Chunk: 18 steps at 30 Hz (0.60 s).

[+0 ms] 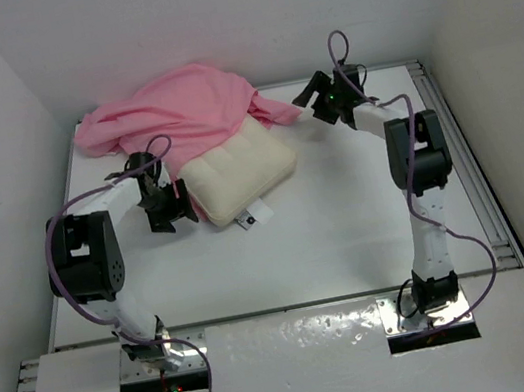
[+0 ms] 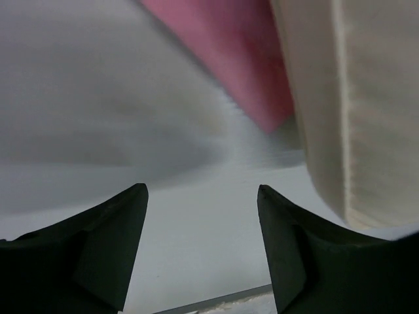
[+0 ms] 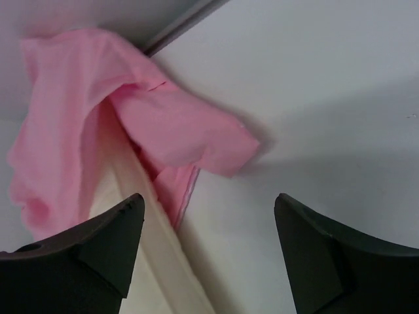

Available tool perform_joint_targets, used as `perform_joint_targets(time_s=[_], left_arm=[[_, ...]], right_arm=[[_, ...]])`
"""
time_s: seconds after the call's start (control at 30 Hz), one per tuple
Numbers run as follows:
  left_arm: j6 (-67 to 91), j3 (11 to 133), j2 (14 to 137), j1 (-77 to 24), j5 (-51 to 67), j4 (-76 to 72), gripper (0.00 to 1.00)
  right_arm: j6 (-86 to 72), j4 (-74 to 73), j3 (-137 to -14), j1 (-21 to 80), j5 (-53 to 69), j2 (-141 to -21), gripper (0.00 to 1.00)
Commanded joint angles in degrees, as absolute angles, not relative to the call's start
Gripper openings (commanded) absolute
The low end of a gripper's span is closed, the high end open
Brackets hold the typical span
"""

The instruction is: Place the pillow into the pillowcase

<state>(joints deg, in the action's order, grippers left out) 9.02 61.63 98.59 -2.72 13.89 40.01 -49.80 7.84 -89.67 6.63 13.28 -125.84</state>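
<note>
We find both hands released and empty: the left hand sits just beside the bare end of the pillow, and the right hand faces a loose flap of the pillowcase just ahead of it. The pillow, cream and quilted in plump channels, lies on the bench with its far end under the bunched pink cloth. We judge the pillow light and squashy, best pinched at an edge seam, and the pillowcase limp and slippery, best taken at its hem.

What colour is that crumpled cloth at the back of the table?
The pillowcase is pink, no pattern discernible; the top external view shows it best.
</note>
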Motion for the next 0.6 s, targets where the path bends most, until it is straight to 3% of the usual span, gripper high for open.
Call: perform_joint_targets(time_s=[0.0, 0.1, 0.37, 0.53, 0.57], left_arm=[[15.7, 65.7, 98.6, -4.2, 14.6, 32.1, 0.67], [19.3, 65.2, 102.7, -4.4, 16.3, 30.6, 0.71], [24.4, 65.6, 110.3, -3.3, 18.1, 28.6, 0.69], [26.8, 66.8, 112.8, -2.5, 19.2, 24.5, 0.58], [26.8, 67.1, 113.6, -3.4, 19.6, 23.7, 0.49]], right_arm=[[-61.1, 13.4, -96.5, 6.6, 9.8, -131.6, 0.79], [-65.5, 14.2, -99.5, 6.8, 6.3, -137.0, 0.79], [-66.5, 14.7, -105.9, 8.7, 4.7, -146.1, 0.8], [-66.3, 13.7, -107.9, 11.8, 5.3, -148.3, 0.74], [-66.4, 13.9, -107.8, 12.3, 4.9, -148.6, 0.7]])
